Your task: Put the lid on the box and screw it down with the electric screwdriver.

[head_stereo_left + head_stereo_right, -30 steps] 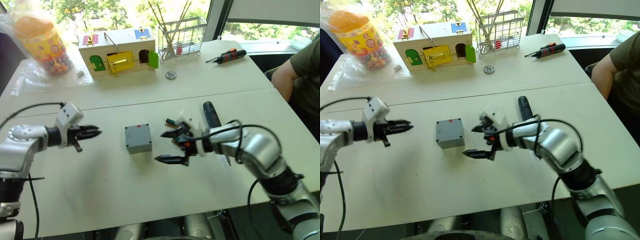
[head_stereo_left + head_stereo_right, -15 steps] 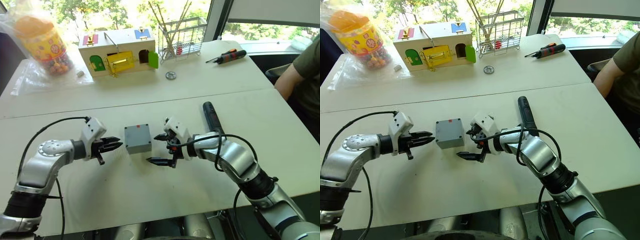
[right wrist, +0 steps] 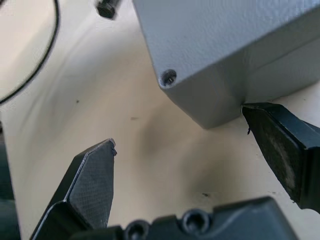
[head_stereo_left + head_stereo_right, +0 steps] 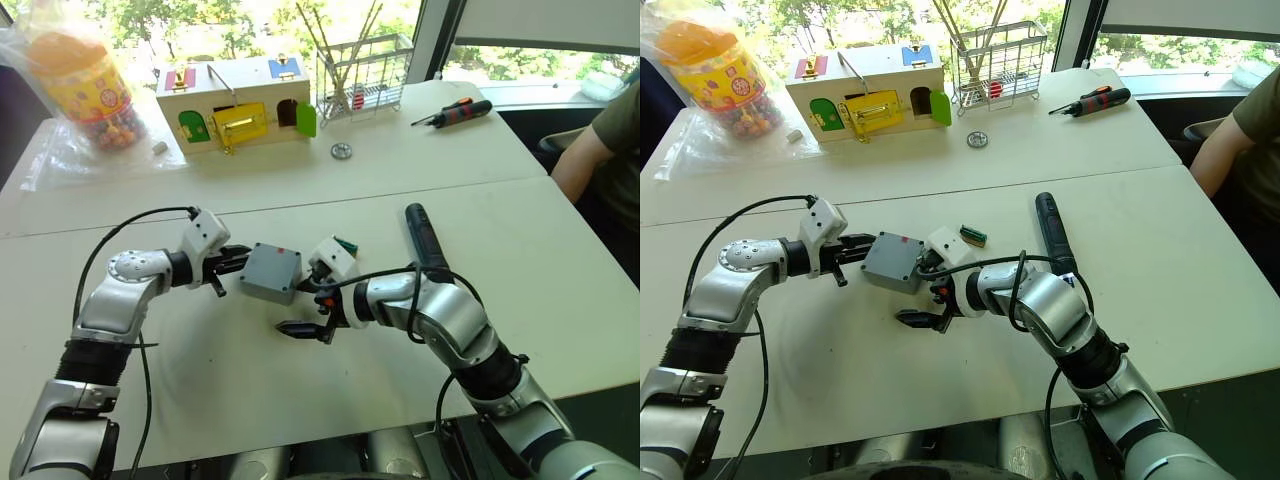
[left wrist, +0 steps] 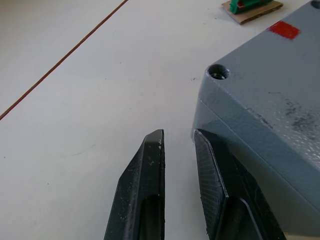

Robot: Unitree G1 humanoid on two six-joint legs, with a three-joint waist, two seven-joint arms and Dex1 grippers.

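Note:
The grey box sits turned at an angle at mid-table, with the grey lid and its red sticker on top; a corner screw hole shows. My left gripper is slightly open, its fingertips against the box's left side with nothing between them. At the box's near right corner my right gripper stands open; one finger touches the corner, the other is clear of it. Behind my right arm the black electric screwdriver lies on the table.
A small green part lies just behind the right gripper. At the back stand a toy house, a wire rack, a sweets jar, a metal disc and an orange-and-black screwdriver. A person's arm shows at the right edge.
Both grippers have closed in on the box from either side. The box has turned slightly and the left fingertips now touch it.

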